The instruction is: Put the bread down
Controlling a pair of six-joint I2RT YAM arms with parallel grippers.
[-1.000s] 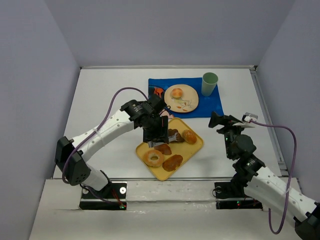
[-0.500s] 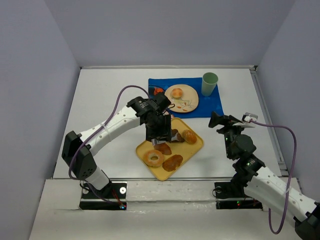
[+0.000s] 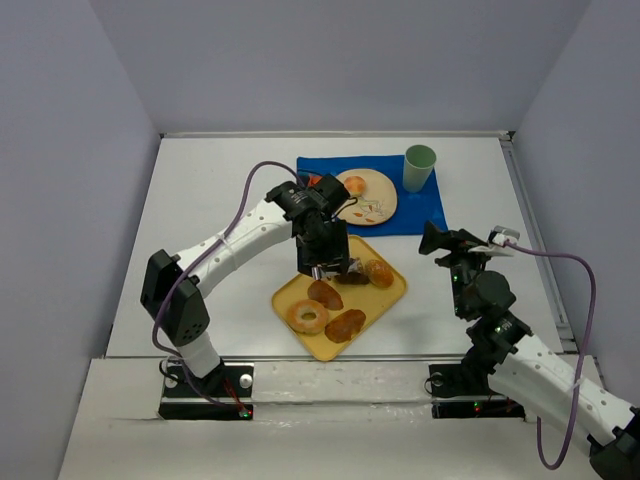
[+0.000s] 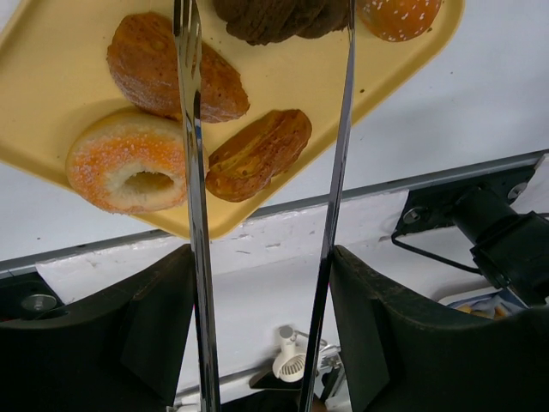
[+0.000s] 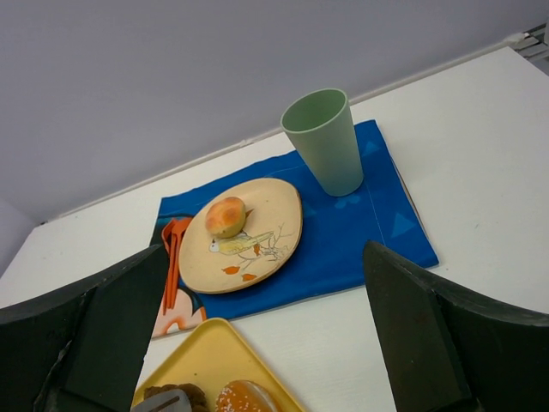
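A yellow tray holds several breads: a sugared doughnut, two brown pastries, a dark chocolate bread and an orange bun. My left gripper holds metal tongs. The tongs' arms are spread over the tray, and their tips run out of the frame by the dark bread. A beige plate on a blue mat bears one round bun. My right gripper is open and empty, right of the tray, facing the plate.
A green cup stands on the blue mat right of the plate. Orange cutlery lies on the mat's left edge. The table's near metal rail runs just below the tray. Grey walls enclose the table.
My left arm has moved slightly toward the far right, keeping the tongs over the dark chocolate bread. The right arm has not moved.
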